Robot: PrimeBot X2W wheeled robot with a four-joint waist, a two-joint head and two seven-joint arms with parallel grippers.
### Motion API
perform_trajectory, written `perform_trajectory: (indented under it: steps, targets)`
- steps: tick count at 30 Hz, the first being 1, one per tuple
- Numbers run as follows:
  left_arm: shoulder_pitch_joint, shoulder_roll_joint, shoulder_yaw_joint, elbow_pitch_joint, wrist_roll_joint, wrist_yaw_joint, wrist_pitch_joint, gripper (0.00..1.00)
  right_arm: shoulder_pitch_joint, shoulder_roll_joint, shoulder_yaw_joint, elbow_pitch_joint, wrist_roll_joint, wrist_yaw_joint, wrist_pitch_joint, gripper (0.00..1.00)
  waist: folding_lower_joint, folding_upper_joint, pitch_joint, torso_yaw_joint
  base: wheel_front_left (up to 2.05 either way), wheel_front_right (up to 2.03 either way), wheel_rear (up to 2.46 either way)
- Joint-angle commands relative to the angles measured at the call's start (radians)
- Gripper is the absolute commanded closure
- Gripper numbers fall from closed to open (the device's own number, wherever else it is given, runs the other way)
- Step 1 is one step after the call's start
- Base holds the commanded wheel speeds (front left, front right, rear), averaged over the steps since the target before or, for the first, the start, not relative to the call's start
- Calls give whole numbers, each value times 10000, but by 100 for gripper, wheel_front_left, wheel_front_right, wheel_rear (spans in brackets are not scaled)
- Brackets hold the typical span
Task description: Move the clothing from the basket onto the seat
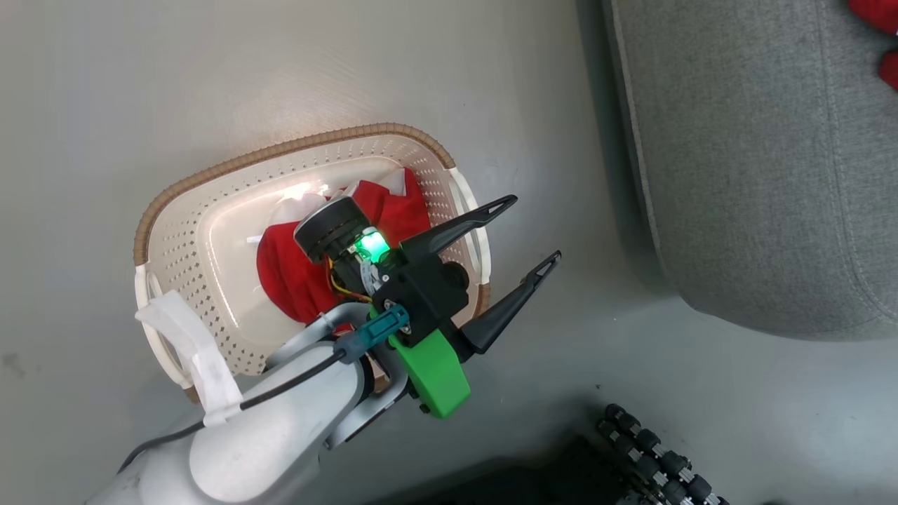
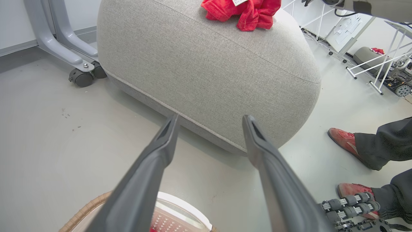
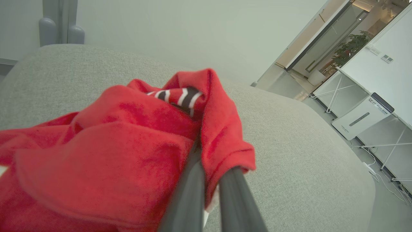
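One red garment (image 1: 291, 277) lies in the cream basket (image 1: 280, 151) on the floor, partly hidden by my left wrist. My left gripper (image 1: 534, 228) hangs open and empty over the basket's right handle, its fingers pointing toward the grey seat (image 1: 758, 161). In the left wrist view the left gripper (image 2: 210, 117) faces the seat (image 2: 206, 64), with the basket rim (image 2: 83, 211) below. A second red garment (image 2: 248, 13) rests on top of the seat. My right gripper (image 3: 206, 154) is shut on this garment (image 3: 128, 135), which has white striped trim and lies on the seat (image 3: 289, 135); the cloth hides its fingertips.
A person's feet in red shoes (image 2: 344, 138) stand on the floor right of the seat. My base's black rollers (image 1: 652, 449) are at the lower right. A grey frame on casters (image 2: 80, 77) stands left of the seat. White racks (image 2: 379, 64) stand farther back.
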Motion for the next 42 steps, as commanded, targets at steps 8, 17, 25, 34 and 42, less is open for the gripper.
perform_trajectory:
  steps: [8, 17, 25, 34, 42]
  targets:
    - [503, -297, 155, 542, -257, 301, -919, 0, 1217, 1363, -1019, -1092, -717, -21, -3, 0, 0, 0, -1390, -127, 0, 0, 0]
    - [1651, -835, 941, 1529, -943, 846, -2283, 0, 3437, 2620, -3, -2400, -405, -21, -3, 0, 0, 0, -3512, 353, 0, 0, 0]
    - [3747, -1928, 3634, 1536, -801, 1373, -2446, 0, 5039, 3091, 2794, -2297, 249, -20, -3, 0, 0, 0, -5596, 1505, 0, 0, 0]
    - [6418, -2808, 6815, 1310, 802, 1320, -2441, 0, 6393, 3313, 5364, -2398, 1063, -20, -2, 0, 0, 0, -7606, 2579, 0, 0, 0]
    - [7726, -3023, 8310, 423, 2026, 1134, -2442, 0, 7083, 3441, 5768, -3462, 1319, -20, -2, 0, 0, 0, -8114, 2878, 0, 0, 0]
